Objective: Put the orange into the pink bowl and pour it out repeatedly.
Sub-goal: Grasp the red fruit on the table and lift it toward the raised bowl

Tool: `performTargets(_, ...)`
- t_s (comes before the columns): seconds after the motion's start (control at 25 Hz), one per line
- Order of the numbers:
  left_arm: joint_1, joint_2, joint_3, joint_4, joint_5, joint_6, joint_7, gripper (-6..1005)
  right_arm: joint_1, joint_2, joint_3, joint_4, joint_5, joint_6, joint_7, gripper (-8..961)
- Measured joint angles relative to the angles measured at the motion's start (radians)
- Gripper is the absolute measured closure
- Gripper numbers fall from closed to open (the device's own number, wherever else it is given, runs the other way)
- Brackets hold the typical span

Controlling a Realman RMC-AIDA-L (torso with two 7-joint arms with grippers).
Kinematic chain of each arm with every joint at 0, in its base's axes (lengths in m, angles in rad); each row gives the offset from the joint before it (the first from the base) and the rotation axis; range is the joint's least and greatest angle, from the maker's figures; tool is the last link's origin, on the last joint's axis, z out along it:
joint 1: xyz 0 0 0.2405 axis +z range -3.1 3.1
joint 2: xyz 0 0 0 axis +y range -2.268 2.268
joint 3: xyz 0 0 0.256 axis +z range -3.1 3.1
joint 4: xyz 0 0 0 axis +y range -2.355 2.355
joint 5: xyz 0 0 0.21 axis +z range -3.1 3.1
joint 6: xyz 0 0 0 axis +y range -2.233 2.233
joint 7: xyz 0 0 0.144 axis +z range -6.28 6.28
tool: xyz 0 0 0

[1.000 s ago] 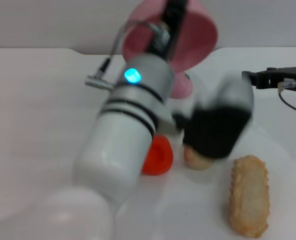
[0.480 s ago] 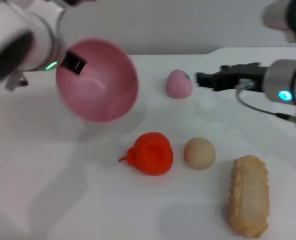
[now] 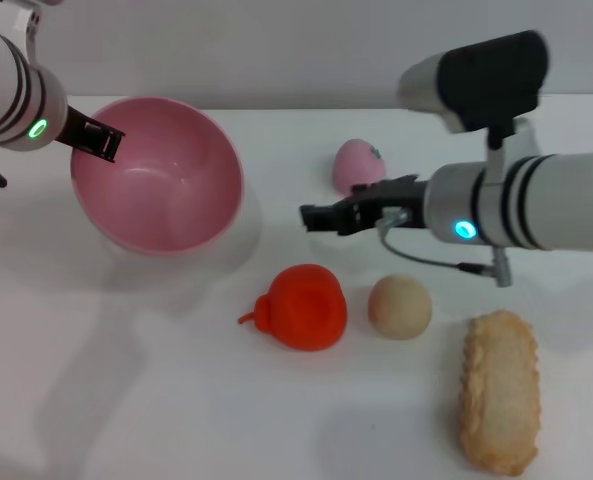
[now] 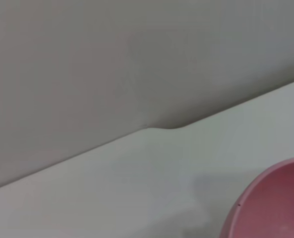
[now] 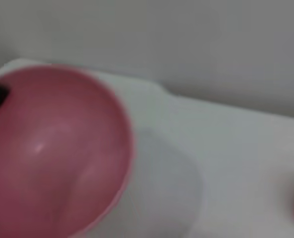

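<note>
Fingers of my left gripper point(image 3: 104, 142) clamp the glossy pink plastic bowl point(image 3: 161, 190), now swung back nearly upright and empty. Beside it on the white desk point(image 3: 126, 400) lies the red-orange toy orange point(image 3: 306, 308), poured out. My right gripper point(image 3: 321, 217), fingers indistinct, has advanced above it; regrasp next.

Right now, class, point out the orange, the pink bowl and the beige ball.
orange point(image 3: 305, 306), head view, on its red-orange body.
pink bowl point(image 3: 166, 190), head view, on its bare inner wall.
beige ball point(image 3: 400, 306), head view, on the middle of its round face.
</note>
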Motion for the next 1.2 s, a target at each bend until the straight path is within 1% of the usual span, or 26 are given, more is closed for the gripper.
performTargets(0.04, 0.000, 0.000, 0.000, 0.000, 0.000, 0.000, 0.000, 956, 0.000, 0.000, 0.000, 0.000, 0.000, 0.000, 0.000, 184)
performTargets(0.2, -0.005, 0.001, -0.002, 0.000, 0.013, 0.000, 0.005, 956, 0.024, 0.001, -0.024, 0.050, 0.082, -0.024, -0.037, 186)
performTargets(0.4, -0.015, 0.000, -0.006, -0.003, 0.029, 0.010, 0.010, 956, 0.040, 0.003, -0.040, 0.105, 0.127, -0.039, -0.051, 185)
performTargets(0.56, -0.016, 0.000, -0.006, -0.004, 0.029, 0.010, 0.010, 956, 0.078, 0.003, -0.049, 0.187, 0.229, -0.041, -0.109, 192)
performTargets(0.6, -0.017, 0.000, -0.005, -0.004, 0.029, 0.011, 0.010, 956, 0.101, 0.003, -0.050, 0.235, 0.301, -0.041, -0.158, 196)
performTargets(0.64, -0.022, 0.000, -0.001, -0.005, 0.029, 0.011, 0.011, 956, 0.101, 0.003, -0.050, 0.235, 0.301, -0.041, -0.158, 200)
performTargets(0.76, -0.023, 0.000, 0.000, -0.005, 0.029, 0.011, 0.012, 956, 0.124, 0.004, -0.050, 0.286, 0.377, -0.041, -0.207, 212)
performTargets(1.0, -0.027, 0.000, 0.004, -0.005, 0.029, 0.011, 0.014, 956, 0.146, 0.005, -0.050, 0.348, 0.396, -0.045, -0.214, 237)
performTargets(1.2, -0.027, 0.000, 0.004, -0.005, 0.028, 0.011, 0.015, 956, 0.142, 0.004, -0.049, 0.346, 0.398, -0.032, -0.216, 257)
